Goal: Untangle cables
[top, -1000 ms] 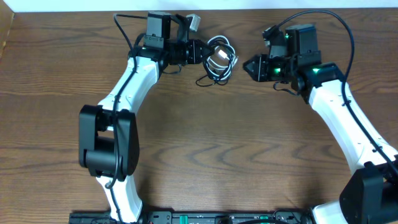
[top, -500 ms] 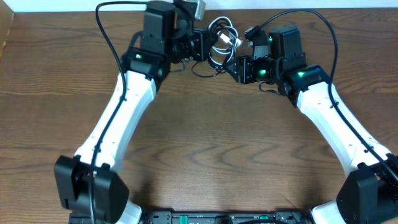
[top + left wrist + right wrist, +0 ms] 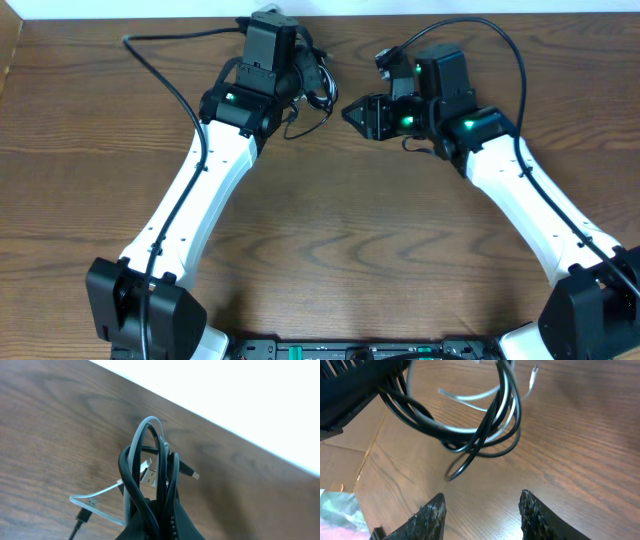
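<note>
Table point(image 3: 350, 250): dark wood grain | white backdrop point(image 3: 500, 8) beyond | left end effector point(image 3: 160, 522) clamps cables point(image 3: 162, 472) | right end effector point(image 3: 482, 515) parted, empty

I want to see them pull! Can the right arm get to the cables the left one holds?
Probably yes. The right gripper is open and points at the cables, which hang from the shut left gripper just ahead of it, with nothing in between.
</note>
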Available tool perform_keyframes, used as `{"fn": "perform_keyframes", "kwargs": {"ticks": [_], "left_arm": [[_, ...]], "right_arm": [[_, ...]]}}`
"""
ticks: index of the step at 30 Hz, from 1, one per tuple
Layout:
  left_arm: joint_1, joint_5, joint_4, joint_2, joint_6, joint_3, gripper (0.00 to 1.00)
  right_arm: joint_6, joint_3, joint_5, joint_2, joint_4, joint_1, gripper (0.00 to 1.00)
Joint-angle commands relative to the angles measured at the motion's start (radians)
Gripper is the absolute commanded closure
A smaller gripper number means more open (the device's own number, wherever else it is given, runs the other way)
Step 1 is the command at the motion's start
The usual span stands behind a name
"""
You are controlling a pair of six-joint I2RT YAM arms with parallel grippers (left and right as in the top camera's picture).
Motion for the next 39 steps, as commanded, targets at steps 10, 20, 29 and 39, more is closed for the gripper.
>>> {"fn": "perform_keyframes", "kwargs": {"ticks": [10, 20, 29, 39], "left_arm": [[-0.001, -0.066, -0.026, -0.024, -0.35, 0.016, 0.92], [-0.003, -0.058, -0.041, -0.024, -0.425, 0.016, 0.92], [-0.025, -0.045, -0.087, -0.024, -0.525, 0.016, 0.92], [-0.023, -0.213, -0.061, -0.024, 0.114, 0.016, 0.93]], "right_arm": [[0.178, 0.002, 0.031, 0.111, 0.116, 0.078, 0.56], [0.231, 0.002, 0.2, 0.125, 0.153, 0.109, 0.6], [0.24, 0.002, 0.269, 0.185, 0.185, 0.119, 0.99], [0.047, 0.002, 0.219, 0.003, 0.04, 0.05, 0.99]]}}
